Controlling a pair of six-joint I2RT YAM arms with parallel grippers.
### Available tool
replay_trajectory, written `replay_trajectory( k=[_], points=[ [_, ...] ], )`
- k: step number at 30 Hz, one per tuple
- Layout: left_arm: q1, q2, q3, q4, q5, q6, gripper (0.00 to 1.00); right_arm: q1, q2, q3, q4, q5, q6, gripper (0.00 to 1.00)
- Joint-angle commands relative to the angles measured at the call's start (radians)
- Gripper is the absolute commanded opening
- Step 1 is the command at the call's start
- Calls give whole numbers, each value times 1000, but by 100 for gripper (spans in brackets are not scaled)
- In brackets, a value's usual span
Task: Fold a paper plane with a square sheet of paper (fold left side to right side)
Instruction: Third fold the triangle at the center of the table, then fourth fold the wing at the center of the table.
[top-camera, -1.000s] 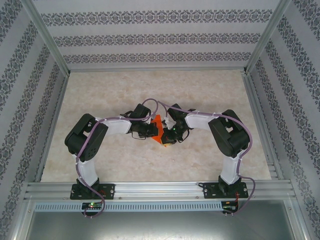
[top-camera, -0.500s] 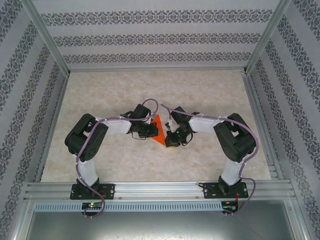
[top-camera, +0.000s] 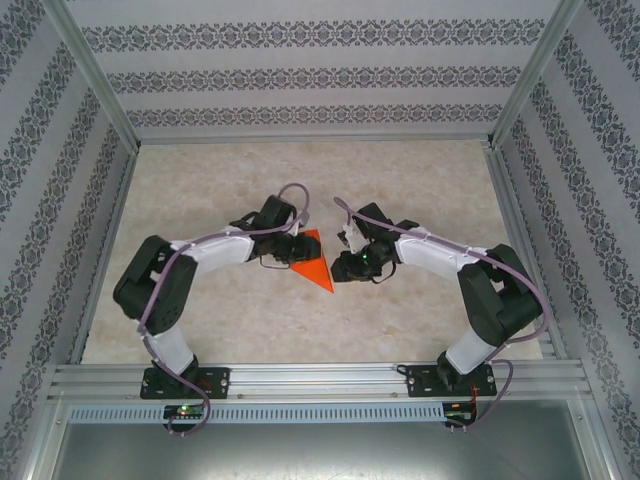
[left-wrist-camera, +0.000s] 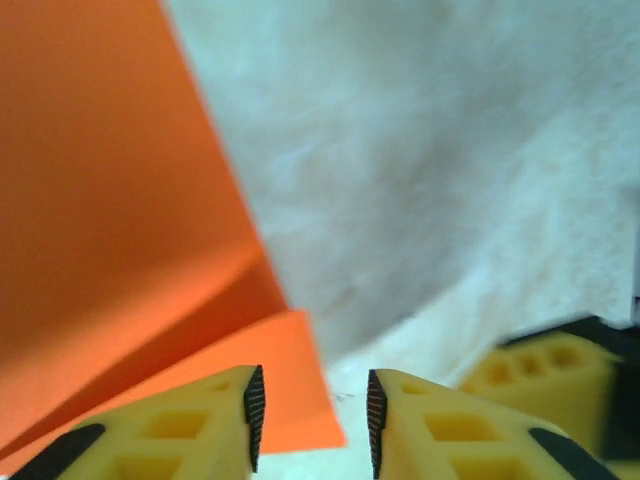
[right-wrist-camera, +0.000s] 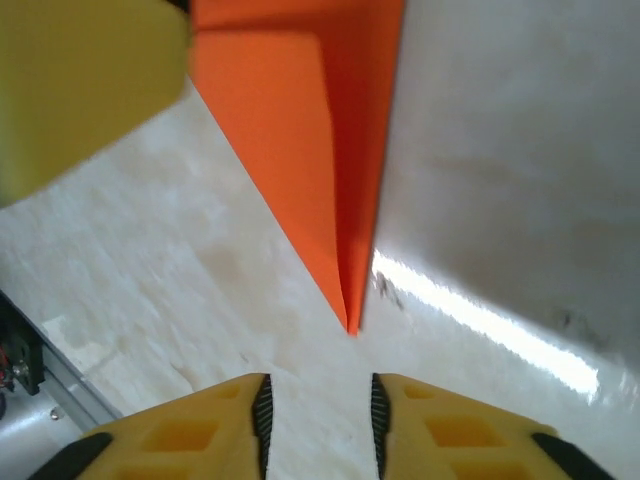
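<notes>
The orange sheet of paper (top-camera: 313, 266) lies flat on the marble table (top-camera: 220, 180), folded into a narrow pointed shape with its tip toward the near right. My left gripper (top-camera: 296, 248) is over the sheet, open. In the left wrist view the paper (left-wrist-camera: 120, 200) covers the left side, and one corner reaches between the parted jaws of the left gripper (left-wrist-camera: 311, 420) without being pinched. My right gripper (top-camera: 341, 268) stands just right of the sheet, open. In the right wrist view the paper's folded tip (right-wrist-camera: 345, 290) points at the right gripper (right-wrist-camera: 318, 425), a short gap away.
Patterned walls and aluminium rails (top-camera: 110, 240) enclose the table on three sides. Bare table stretches behind and to both sides of the arms. The other arm's yellow finger shows at the right of the left wrist view (left-wrist-camera: 545, 365) and blurred at the top left of the right wrist view (right-wrist-camera: 80, 90).
Both grippers have opened and risen a little. The sheet, earlier half hidden between them, now lies free on the table.
</notes>
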Motion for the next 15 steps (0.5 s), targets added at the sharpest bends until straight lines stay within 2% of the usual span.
replay_trajectory(
  k=[1, 5, 12, 15],
  points=[
    [46, -111, 10, -78, -19, -12, 45, -5, 48, 52, 74, 52, -37, 37],
    [104, -179, -79, -107, -49, -54, 53, 2, 128, 113, 120, 73, -62, 40],
    [138, -191, -190, -67, -39, -139, 55, 8, 231, 176, 169, -1, -89, 40],
    [139, -181, -201, -63, -43, -147, 55, 11, 260, 203, 175, -21, -94, 36]
  ],
)
